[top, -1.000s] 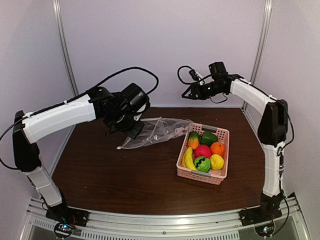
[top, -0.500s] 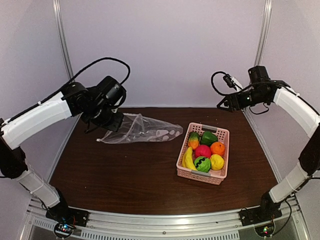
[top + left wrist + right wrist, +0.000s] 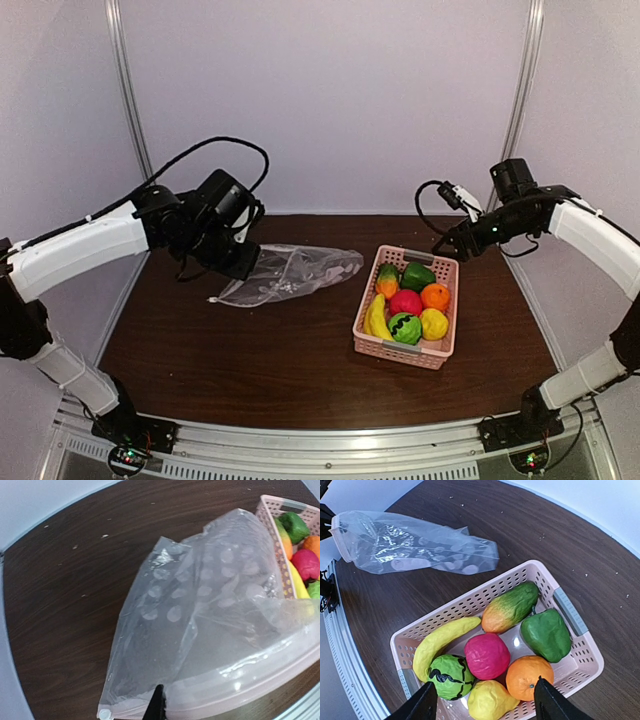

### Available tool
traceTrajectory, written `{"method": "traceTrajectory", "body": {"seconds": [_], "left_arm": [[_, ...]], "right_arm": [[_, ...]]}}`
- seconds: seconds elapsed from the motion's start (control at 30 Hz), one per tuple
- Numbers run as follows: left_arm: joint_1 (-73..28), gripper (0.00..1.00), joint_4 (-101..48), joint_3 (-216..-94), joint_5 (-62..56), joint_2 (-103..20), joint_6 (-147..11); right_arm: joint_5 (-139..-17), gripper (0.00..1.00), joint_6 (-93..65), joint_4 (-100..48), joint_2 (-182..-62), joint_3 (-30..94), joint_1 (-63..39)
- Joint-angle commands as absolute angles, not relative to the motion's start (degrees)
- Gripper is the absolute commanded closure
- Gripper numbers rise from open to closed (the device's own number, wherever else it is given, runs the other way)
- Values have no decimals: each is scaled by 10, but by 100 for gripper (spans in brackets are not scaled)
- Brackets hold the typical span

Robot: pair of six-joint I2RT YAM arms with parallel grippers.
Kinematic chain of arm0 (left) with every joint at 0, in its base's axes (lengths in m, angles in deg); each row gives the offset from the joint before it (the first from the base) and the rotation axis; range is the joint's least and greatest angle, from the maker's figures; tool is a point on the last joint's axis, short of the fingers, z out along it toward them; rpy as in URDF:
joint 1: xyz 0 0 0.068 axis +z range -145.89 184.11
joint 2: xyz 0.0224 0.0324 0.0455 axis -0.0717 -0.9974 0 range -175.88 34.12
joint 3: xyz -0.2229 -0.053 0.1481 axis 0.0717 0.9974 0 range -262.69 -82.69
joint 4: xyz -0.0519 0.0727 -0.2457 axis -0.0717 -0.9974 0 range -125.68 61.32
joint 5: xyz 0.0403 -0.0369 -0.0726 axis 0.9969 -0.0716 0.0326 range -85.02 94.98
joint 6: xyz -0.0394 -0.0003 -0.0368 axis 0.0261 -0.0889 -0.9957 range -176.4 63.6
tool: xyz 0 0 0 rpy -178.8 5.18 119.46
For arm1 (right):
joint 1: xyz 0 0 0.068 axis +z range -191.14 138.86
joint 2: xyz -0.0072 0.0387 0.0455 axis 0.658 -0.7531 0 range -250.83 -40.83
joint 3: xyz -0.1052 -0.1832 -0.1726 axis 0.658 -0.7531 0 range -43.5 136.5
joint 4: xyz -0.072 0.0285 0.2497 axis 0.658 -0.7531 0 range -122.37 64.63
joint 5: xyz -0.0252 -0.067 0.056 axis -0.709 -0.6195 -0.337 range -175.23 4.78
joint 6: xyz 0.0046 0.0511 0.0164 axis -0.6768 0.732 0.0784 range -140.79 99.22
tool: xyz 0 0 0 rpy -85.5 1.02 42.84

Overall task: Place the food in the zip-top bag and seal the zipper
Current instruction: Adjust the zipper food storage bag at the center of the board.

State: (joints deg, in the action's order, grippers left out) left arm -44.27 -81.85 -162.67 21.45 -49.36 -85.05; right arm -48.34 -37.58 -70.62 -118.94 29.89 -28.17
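Bag (image 3: pixel 290 275): clear, crinkly, pale dots, flat & empty. It sits at approx 10 o'clock on the worktop (image 3: pixel 250 360), closed end pointing to 3 o'clock, near the pink basket (image 3: pixel 405 352) but apart from it. Mouth end is raised off the wood, far end rests on it. All food is in the basket, at 3 o'clock from centre: banana (image 3: pixel 442 640), striped ball (image 3: pixel 447 676), red apple (image 3: pixel 487 655), lemon (image 3: pixel 487 700), orange (image 3: pixel 527 675), green pepper (image 3: pixel 546 634), plus a green-orange veg (image 3: pixel 510 607).

Left wrist view only: zipper (image 3: pixel 240 672) as a thick whitish band close to the lens, small white slider (image 3: pixel 104 713) at its 7 o'clock end. Right wrist view only: each food piece clearly, one by one.

L arm reaches fwd & inward, left pincer (image 3: pixel 235 262) pressed together on the bag's mouth edge. R arm is bent high, wrist tipped down, right pincer (image 3: pixel 452 243) above the basket's 1 o'clock corner, fingers (image 3: pixel 422 705) spread, nothing between them.
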Motion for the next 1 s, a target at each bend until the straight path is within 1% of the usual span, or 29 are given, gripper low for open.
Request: {"method": "traceTrajectory", "body": {"seconds": [0.0,0.13,0.27,0.43,0.5,0.67,0.77,0.87,0.93,0.97], "left_arm": [[-441,100,-681,-1675,43,-559,-777],[-437,100,-638,-1708,-53,-620,-727],[-422,100,-578,-1723,-163,-673,-703],[-397,100,-509,-1714,-296,-704,-687],[-392,100,-493,-1698,-311,-702,-671],[-390,100,-463,-1659,-272,-678,-645],[-390,100,-495,-1664,-191,-657,-658],[-390,100,-546,-1661,-65,-630,-688],[-390,100,-579,-1662,-1,-627,-692],[-390,100,-586,-1661,8,-628,-688]], "right_arm": [[-488,33,-388,-686,-1199,276,-260],[-452,32,-425,-680,-1210,272,-219],[-457,32,-393,-621,-1261,277,-179],[-439,35,-337,-603,-1409,380,-159],[-446,36,-306,-569,-1461,431,-155],[-471,38,-236,-506,-1587,563,-150],[-456,40,-229,-568,-1631,649,-150],[-458,38,-273,-618,-1598,638,-150],[-491,36,-297,-630,-1545,588,-153],[-507,35,-305,-629,-1516,553,-153]]}}
